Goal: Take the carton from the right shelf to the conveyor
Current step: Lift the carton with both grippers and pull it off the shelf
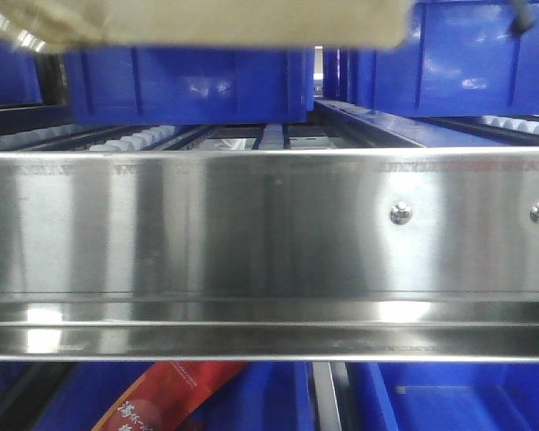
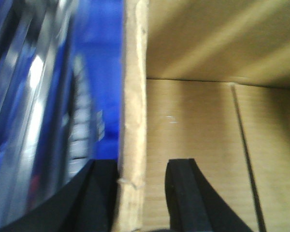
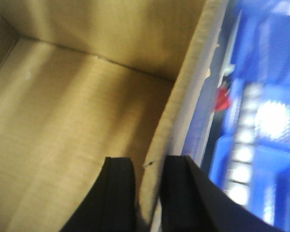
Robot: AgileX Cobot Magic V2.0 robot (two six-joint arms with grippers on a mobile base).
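Warehouse picking area: flow-rack shelf with stainless-steel rail, white roller tracks and blue plastic bins.

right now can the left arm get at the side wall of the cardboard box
Probably yes: the left pincer straddles the box at its side wall, one finger inside and one outside, with only cardboard between them. A small gap beside the inner finger leaves the grip's firmness unclear.
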